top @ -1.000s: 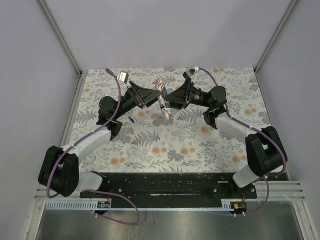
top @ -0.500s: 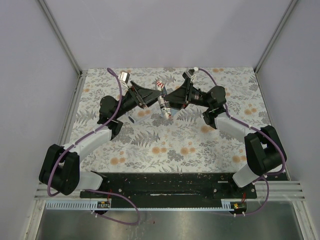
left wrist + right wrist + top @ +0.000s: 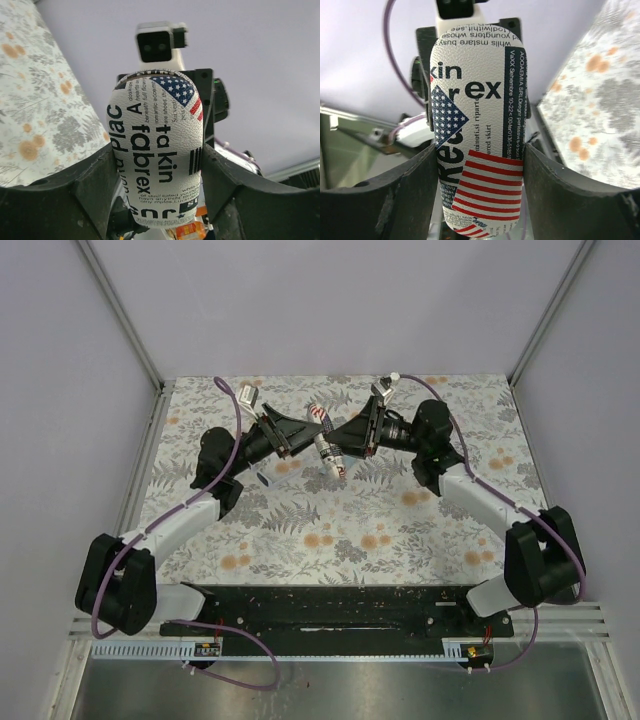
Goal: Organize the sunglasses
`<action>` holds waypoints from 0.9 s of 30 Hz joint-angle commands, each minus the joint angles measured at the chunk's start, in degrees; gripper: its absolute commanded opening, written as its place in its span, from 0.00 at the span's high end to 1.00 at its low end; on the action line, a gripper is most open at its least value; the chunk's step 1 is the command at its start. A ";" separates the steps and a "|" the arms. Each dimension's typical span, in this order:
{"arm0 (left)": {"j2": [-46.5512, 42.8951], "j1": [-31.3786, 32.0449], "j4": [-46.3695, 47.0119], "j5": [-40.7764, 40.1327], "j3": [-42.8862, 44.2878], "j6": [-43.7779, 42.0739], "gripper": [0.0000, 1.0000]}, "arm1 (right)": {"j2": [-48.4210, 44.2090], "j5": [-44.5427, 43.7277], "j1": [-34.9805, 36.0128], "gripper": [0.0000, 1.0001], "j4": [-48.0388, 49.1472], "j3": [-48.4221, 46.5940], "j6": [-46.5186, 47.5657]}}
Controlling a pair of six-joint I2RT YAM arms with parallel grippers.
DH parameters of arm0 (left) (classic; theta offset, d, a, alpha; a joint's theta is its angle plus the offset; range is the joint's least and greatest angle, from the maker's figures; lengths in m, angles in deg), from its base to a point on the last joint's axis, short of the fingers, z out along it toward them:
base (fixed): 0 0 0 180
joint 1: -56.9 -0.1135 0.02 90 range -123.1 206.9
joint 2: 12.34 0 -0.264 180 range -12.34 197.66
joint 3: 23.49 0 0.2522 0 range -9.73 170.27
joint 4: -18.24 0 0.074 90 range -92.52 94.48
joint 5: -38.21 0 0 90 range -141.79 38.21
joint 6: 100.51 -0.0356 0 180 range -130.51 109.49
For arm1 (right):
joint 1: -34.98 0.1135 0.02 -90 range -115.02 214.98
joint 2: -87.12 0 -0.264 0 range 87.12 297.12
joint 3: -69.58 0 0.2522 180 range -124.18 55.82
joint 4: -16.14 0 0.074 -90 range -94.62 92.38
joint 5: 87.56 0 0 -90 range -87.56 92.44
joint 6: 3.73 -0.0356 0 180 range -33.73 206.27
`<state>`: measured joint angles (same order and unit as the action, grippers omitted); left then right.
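Observation:
The oval stars-and-stripes case (image 3: 326, 443) is closed and held in the air over the back middle of the table. My left gripper (image 3: 303, 433) grips it from the left and my right gripper (image 3: 347, 439) from the right. In the left wrist view the case (image 3: 155, 145) stands between my fingers (image 3: 95, 185), which press on both its sides. In the right wrist view the case (image 3: 477, 125) is likewise pinched between my fingers (image 3: 555, 190). The sunglasses lie on the table, left of the case. A small light blue cloth (image 3: 265, 479) lies on the table below my right gripper.
The table (image 3: 340, 530) has a floral leaf-print cover. Pale walls and metal corner rails (image 3: 120, 315) enclose it on the left, back and right. The black base plate (image 3: 330, 605) of the arms runs along the near edge.
The case and both grippers have hardly moved. The right arm's elbow has swung out to the right. The left gripper has closed onto the case; the right grip is unchanged.

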<state>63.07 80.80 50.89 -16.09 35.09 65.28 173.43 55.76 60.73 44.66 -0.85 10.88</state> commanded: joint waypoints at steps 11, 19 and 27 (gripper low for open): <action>-5.98 2.64 -39.18 -13.01 9.67 -24.53 0.72 | -5.97 -19.82 4.73 0.73 -46.83 -9.51 37.15; -2.56 6.95 -49.66 -23.39 12.31 -30.43 0.72 | -3.69 -34.15 9.75 0.63 -55.90 -10.75 44.98; -0.53 7.39 -48.96 -25.15 9.68 -31.93 0.72 | -4.65 -35.74 10.01 0.01 -55.73 -6.97 44.63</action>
<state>62.90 87.24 -0.47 -39.43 44.18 35.29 170.37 21.64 68.95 -11.38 -8.67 53.76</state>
